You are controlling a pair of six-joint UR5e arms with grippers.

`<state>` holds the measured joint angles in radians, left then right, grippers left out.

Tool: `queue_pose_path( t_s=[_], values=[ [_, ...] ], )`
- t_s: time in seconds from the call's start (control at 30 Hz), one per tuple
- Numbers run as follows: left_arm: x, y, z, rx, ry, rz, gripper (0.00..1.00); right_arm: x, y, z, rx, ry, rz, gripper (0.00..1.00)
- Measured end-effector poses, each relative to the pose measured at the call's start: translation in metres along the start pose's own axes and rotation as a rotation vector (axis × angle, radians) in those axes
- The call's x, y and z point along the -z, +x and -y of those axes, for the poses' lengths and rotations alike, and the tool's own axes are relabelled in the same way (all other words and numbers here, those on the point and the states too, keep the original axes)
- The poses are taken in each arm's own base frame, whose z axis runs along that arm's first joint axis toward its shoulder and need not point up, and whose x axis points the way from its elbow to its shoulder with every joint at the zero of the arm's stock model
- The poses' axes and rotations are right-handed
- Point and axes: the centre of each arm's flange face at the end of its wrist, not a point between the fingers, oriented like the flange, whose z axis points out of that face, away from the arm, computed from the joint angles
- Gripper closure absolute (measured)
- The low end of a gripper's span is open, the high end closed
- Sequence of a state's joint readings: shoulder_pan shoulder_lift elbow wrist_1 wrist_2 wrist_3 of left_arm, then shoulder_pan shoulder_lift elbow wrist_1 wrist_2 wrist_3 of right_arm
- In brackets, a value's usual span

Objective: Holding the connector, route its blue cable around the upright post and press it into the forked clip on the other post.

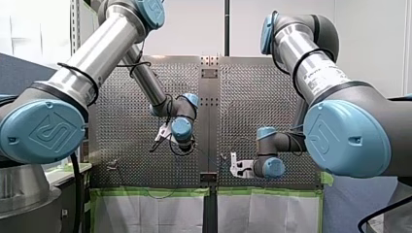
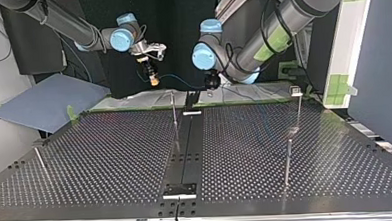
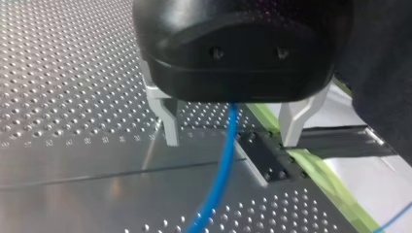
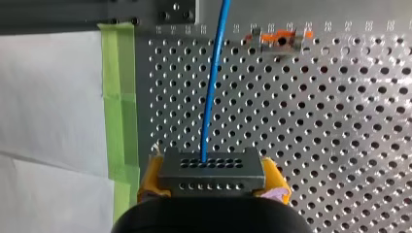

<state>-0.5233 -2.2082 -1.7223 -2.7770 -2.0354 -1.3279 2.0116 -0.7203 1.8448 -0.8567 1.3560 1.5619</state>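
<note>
Perforated metal table is filling the bay. Green tape is edging it, with white sheeting beyond. A dark centre rail is splitting the plate.

Four posts are standing:
- centre post
- clip post, carrying the forked clip
- near post, before the clip post
- edge post, at the top view's left

Two arms are working. My right gripper, with yellow pads, is clamping the connector above the taped edge. One blue cable is running between the spread fingers of my left gripper, clear of both.
</note>
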Motion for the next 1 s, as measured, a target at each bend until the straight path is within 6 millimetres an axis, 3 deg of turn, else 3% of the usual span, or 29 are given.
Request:
queue_pose_path(
  t_s=[0.3, 0.63, 1.0],
  values=[
    [0.002, 0.001, 0.006, 0.018, 0.010, 0.006, 0.02, 0.000, 0.000, 0.002, 0.001, 0.013, -0.002, 1.00],
    [-0.002, 0.030, 0.032, 0.019, 0.035, -0.010, 0.02, 0.000, 0.000, 0.008, 0.003, 0.035, -0.005, 1.00],
    [-0.005, 0.029, 0.039, 0.074, 0.037, 0.025, 0.02, 0.000, 0.000, 0.015, 0.008, 0.078, -0.009, 1.00]
  ],
)
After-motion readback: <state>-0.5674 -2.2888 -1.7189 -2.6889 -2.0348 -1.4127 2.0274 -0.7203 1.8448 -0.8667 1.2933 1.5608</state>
